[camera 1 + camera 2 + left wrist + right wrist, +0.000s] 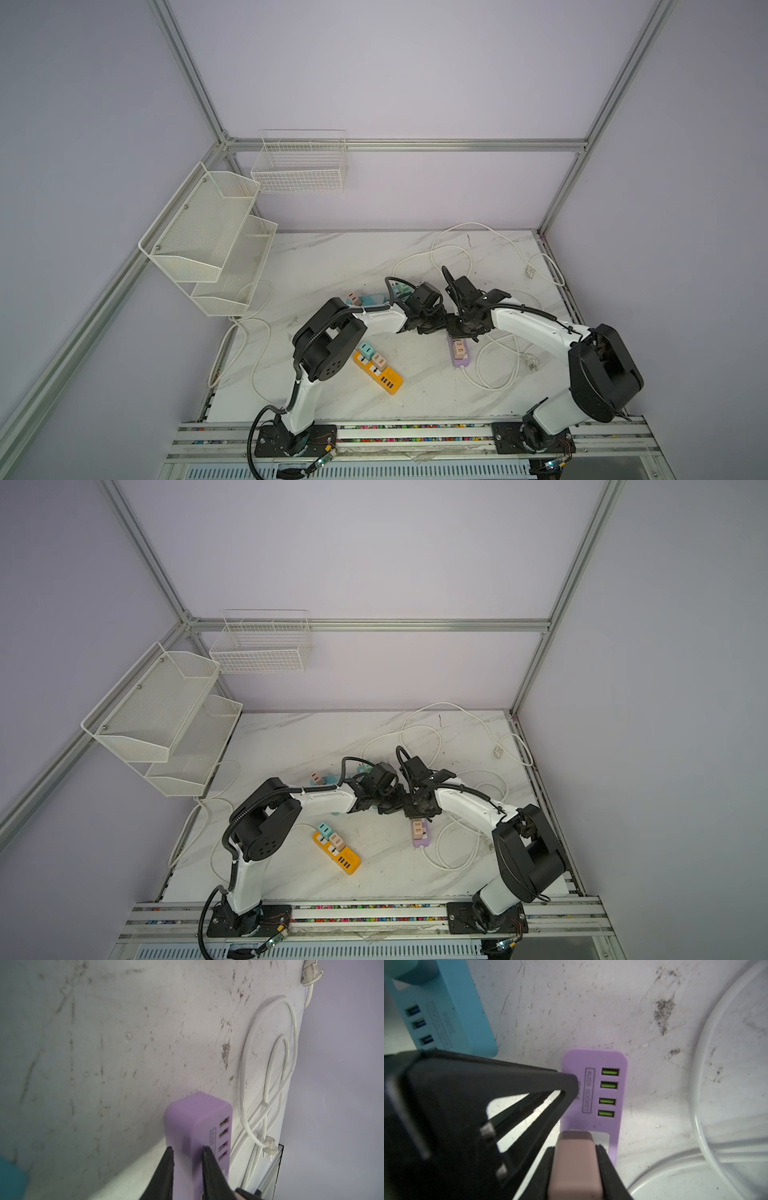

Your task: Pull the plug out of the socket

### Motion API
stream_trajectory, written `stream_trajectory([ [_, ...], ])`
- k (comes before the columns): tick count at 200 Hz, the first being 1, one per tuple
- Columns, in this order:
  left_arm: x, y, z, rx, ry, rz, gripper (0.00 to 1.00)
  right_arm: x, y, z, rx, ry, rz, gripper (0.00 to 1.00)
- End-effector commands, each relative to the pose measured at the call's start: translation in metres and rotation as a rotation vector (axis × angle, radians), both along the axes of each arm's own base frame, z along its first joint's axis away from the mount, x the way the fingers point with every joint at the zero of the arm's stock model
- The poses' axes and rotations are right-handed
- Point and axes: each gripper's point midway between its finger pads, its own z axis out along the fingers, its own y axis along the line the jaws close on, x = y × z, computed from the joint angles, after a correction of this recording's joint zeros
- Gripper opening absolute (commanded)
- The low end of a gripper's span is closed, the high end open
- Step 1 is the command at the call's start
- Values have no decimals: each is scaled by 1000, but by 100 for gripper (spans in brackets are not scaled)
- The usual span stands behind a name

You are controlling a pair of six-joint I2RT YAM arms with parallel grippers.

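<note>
- Two arms, the left arm (382,320) and the right arm (523,327), meet right of the table's (353,266) middle in both top views, over the purple socket strip (461,360). The beige plug (458,348) stands on it. Bare marble lies in front, and the orange strip (392,381) sits well apart.
- From the left wrist we see the left pincer (188,1148) clenched across the purple socket strip's long edge. White cable (241,1084) loops lie just beside its other side, with open table past its end.
- From the right wrist, the right pincer (575,1147) grasps the beige plug's sides; the blue strip (463,1022) lies near.
</note>
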Motion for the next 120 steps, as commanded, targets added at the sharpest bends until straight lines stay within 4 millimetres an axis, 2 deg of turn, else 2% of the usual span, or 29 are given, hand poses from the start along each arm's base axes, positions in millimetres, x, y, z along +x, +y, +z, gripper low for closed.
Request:
stream_trajectory([
  [1,-23,15,-20,100,68,-38,24,15,4,19,17,-63,-23,16],
  [56,-11,8,-1,72,18,-28,24,16,-7,32,10,-98,-52,16],
  [120,6,-11,39,18,-55,-43,24,13,-23,55,47,-136,-114,16],
])
